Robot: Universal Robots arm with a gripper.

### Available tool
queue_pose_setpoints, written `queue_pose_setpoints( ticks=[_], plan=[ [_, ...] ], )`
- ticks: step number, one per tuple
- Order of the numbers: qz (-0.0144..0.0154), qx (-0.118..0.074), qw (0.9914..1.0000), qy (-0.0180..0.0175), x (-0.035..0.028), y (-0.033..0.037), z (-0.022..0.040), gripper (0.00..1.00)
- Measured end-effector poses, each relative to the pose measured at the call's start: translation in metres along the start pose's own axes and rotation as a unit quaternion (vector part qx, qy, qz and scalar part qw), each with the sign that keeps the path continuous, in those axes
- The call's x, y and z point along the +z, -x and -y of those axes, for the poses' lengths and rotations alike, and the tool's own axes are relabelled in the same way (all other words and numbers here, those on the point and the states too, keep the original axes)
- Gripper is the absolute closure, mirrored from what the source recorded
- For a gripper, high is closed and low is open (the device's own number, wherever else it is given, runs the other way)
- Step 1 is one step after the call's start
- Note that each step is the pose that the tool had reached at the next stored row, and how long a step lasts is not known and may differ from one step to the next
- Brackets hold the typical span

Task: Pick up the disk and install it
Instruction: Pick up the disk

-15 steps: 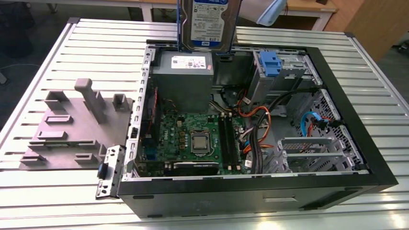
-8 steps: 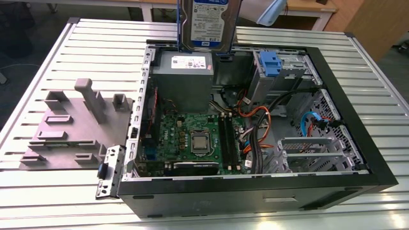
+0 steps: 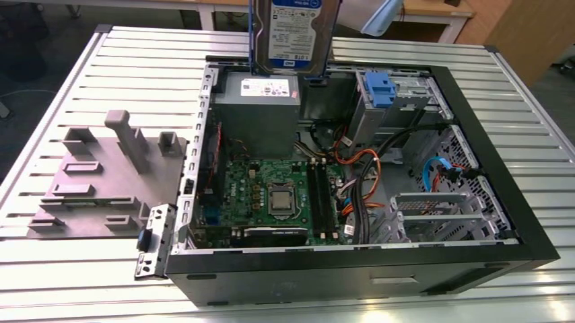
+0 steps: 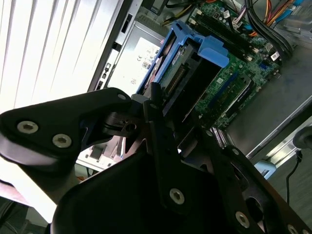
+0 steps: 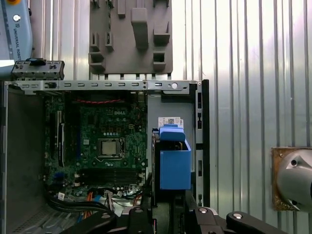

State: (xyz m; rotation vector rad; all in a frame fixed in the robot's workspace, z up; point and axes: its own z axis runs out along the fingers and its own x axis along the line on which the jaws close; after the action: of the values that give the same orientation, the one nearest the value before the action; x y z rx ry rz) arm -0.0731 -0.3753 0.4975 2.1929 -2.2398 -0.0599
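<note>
The disk, silver-grey with a white-and-blue label and blue side rails, hangs upright in the air above the back edge of the open computer case, over the power-supply box. In the second wrist view my gripper is shut on the disk, its black fingers clamped on the near end. The first wrist view looks along the disk from above, with my gripper at its near end. The case's drive bay with a blue bracket lies toward the exterior view's right of the disk.
Inside the case are the green motherboard, cables and metal card slots. A grey moulded fixture sits on the slatted metal table at the exterior view's left.
</note>
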Motion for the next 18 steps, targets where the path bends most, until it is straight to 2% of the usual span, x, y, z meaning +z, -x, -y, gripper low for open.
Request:
queue_pose_setpoints(
  ticks=[18],
  plan=[
    [0.0,0.0,1.0,0.0,-0.0001,-0.0049,0.0001,0.65]
  ],
)
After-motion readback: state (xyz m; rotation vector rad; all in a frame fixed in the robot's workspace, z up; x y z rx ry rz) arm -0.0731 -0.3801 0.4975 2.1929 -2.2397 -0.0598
